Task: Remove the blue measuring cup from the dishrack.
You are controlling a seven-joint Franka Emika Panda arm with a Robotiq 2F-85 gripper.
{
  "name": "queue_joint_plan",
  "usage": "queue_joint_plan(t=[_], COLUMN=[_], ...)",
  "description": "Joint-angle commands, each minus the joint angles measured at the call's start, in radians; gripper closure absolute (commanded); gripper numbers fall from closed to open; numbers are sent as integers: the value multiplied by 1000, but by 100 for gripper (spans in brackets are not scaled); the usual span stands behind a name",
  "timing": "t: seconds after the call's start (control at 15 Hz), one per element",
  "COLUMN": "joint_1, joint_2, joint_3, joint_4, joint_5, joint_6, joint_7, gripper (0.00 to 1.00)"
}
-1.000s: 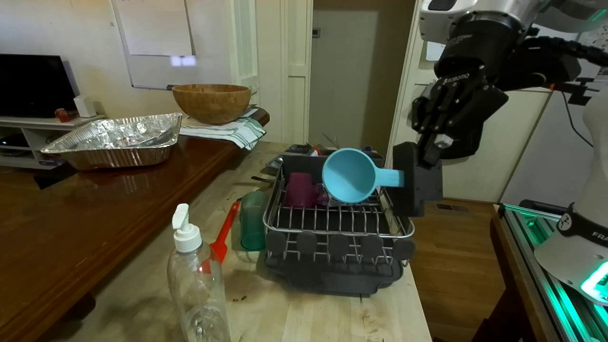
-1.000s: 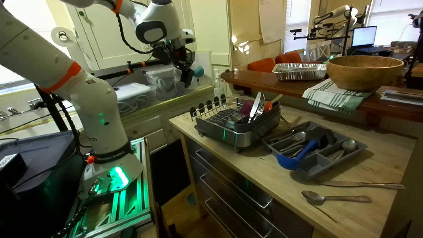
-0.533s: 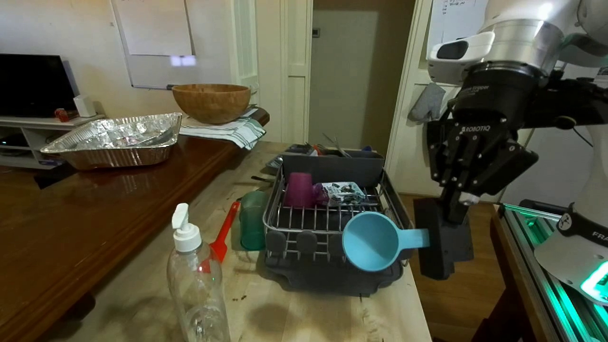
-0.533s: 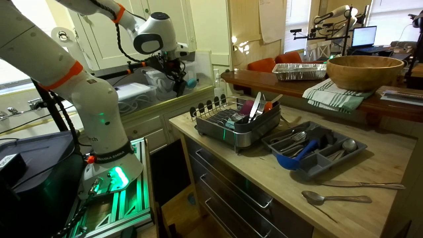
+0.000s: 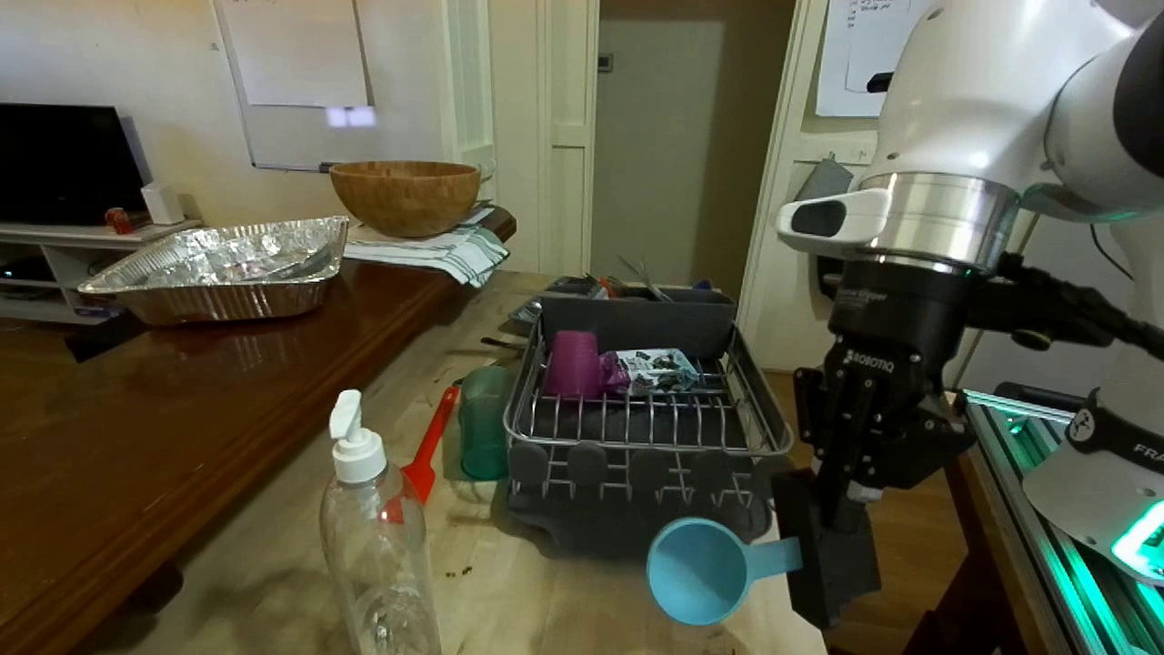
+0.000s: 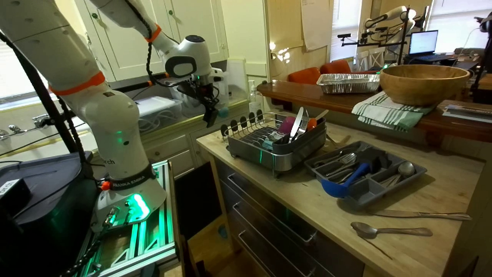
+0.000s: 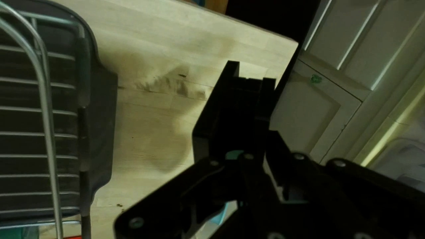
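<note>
Holding the blue cup (image 5: 698, 571), the gripper (image 5: 826, 559) should descend clear of the dishrack (image 5: 641, 326), ten o'clock in an exterior view.

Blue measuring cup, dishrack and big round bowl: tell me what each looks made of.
Blue measuring cup: probably plastic, smooth and matte, one even colour, handle included.
Dishrack: silvery, glinting wires look metal; the dull, dark-grey base tray could be plastic or coated metal.
Round bowl: likely wood, satin, with streaky brown grain.
</note>
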Motion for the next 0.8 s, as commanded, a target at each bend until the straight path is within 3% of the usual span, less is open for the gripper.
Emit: queue_joint_plan(t=[0.0, 0.07, 0.13, 0.2, 0.27, 0.33, 0.53, 0.73], joint_1=[-21, -23, -1, -4, -5, -5, 2, -29], joint_2=[163, 179, 109, 131, 136, 135, 150, 222], joint_3=[63, 70, 41, 50, 51, 49, 67, 101], joint_4=[92, 104, 57, 70, 72, 72, 39, 24], joint_5=[-171, -220, -144, -155, -154, -154, -120, -203], joint_6=[114, 117, 85, 89, 89, 89, 325, 506], joint_7=[95, 127, 75, 87, 86, 86, 167, 243], gripper=[96, 96, 96, 85, 85, 96, 96, 96])
